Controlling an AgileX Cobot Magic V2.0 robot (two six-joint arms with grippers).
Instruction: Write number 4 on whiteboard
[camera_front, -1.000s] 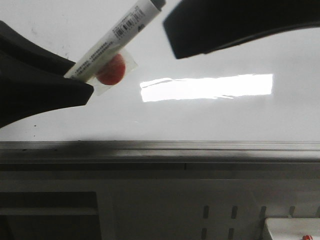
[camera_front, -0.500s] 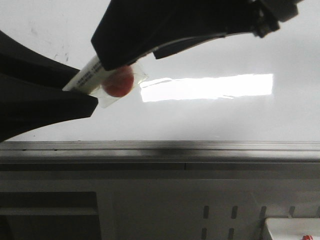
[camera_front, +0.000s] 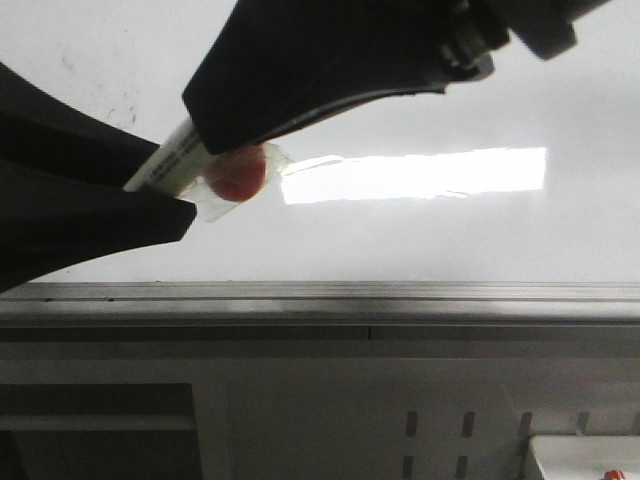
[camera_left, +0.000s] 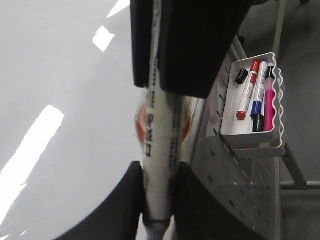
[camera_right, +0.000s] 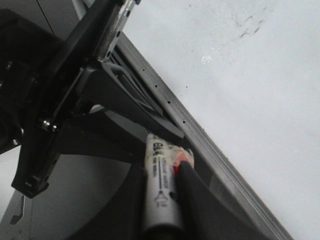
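Both grippers are on one marker (camera_front: 170, 163) over the whiteboard (camera_front: 420, 240), whose glossy face fills the front view down to the grey edge strip (camera_front: 320, 300) at six o'clock. No drawn 4 shows on the board; only faint smudges at eleven o'clock. Left gripper (camera_left: 159, 200) clamps the marker's lower barrel, right gripper (camera_right: 162, 195) pinches the same barrel higher up. A red dot under clear tape (camera_front: 240, 178) clings to the marker. At three o'clock in the left wrist view, a white tray (camera_left: 252, 137) holds spare markers (camera_left: 257, 95).

Glossy whiteboard (camera_front: 450, 230), bright rectangular reflection, faint dark smudges (camera_front: 125, 105), grey edge strip (camera_front: 400, 300)
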